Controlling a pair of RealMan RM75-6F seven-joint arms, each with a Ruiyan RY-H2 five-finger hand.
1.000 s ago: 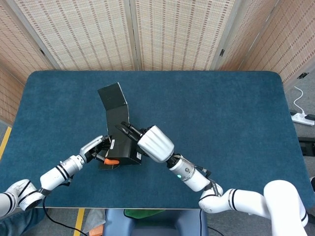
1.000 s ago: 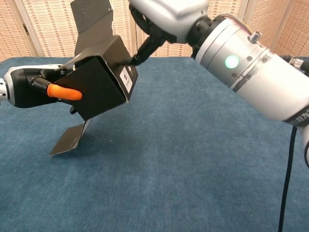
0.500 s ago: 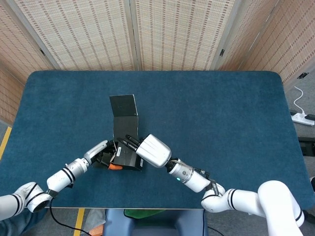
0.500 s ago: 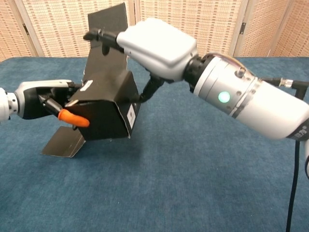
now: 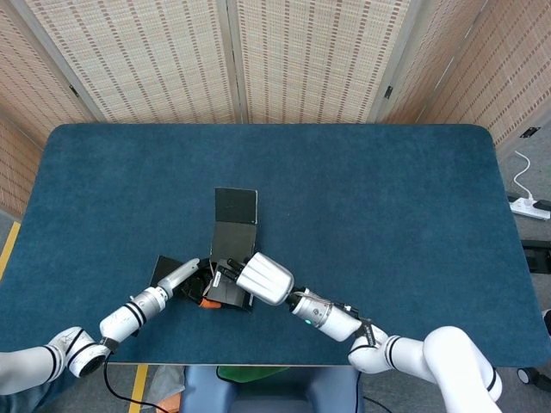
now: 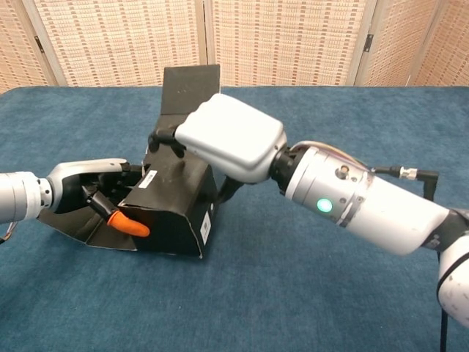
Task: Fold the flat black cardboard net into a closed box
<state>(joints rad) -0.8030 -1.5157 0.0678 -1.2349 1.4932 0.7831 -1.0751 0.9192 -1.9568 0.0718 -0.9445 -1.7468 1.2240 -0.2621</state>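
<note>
Chest view: the black cardboard box (image 6: 172,213) is seen part-formed and resting on the blue desk (image 6: 308,308), near the robot's edge and left of centre. One flap (image 6: 189,89) stands up behind it, unfolded; another panel (image 6: 88,231) lies flat on the desk at the box's left.

The left hand (image 6: 99,192) is clamped on the box's left end, with an orange-tipped finger (image 6: 128,226) laid across the front face. The right hand (image 6: 229,138) is held over the top of the box; dark fingers (image 6: 163,139) reach over the top panel. Whether the hand grips the box, holds it down or touches it at all cannot be told from here.

Head view: the same layout is confirmed, box (image 5: 228,292) between both hands, left hand (image 5: 189,277), right hand (image 5: 263,280), tall flap (image 5: 235,206) pointing away from the robot.

Risks, as judged:
- Formed walls are held only by hand pressure; if the left hand is lifted, spring-back of the creases is likely.
- Too much downward force from the right hand could crush or skew the shell.
- The flat side panel could be trapped under the box or the left hand when it is folded up.
- The tall flap can't be closed while the right hand covers the top; a regrip is needed, and slip is likeliest then.
</note>
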